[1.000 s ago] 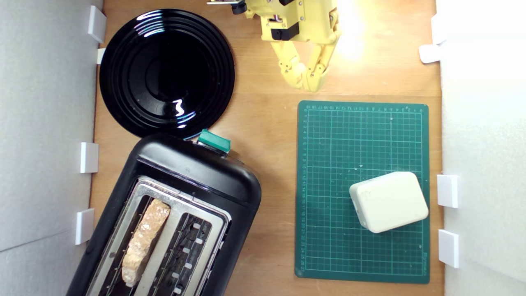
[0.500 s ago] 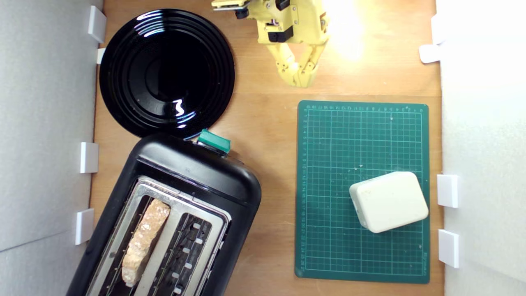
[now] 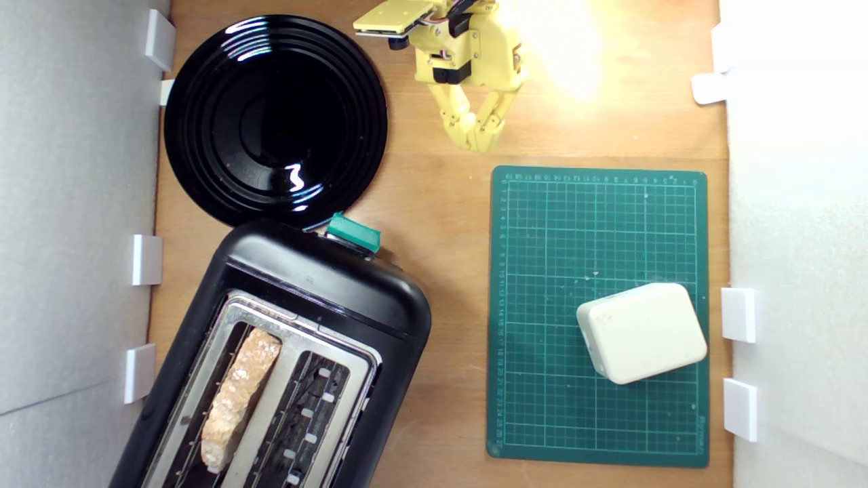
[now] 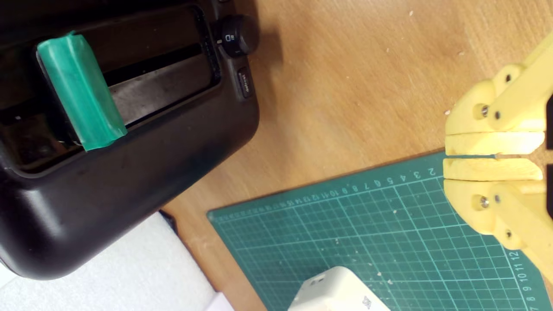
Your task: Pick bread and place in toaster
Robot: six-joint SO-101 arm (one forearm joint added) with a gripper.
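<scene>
The bread [image 3: 237,396] stands on edge in one slot of the black toaster [image 3: 319,285], at the lower part of the exterior view's left. The slot beside it holds nothing. The toaster's green lever knob [image 3: 353,232] [image 4: 80,90] sticks out toward the plate. My yellow gripper [image 3: 475,142] [image 4: 447,156] hangs over bare wood near the top middle of the exterior view, far from the toaster. Its fingers are pressed together with nothing between them. In the wrist view the toaster [image 4: 129,172] shows only its end face, and the bread is hidden.
A round glossy black plate [image 3: 274,118] lies beside the gripper in the exterior view. A green cutting mat [image 3: 597,237] [image 4: 389,224] carries a cream rounded block [image 3: 641,332] [image 4: 337,293]. White walls with clips [image 3: 738,314] border the wooden table.
My gripper has moved down toward the table and drifted to the exterior view's left. Bread, toaster, plate and block have not moved.
</scene>
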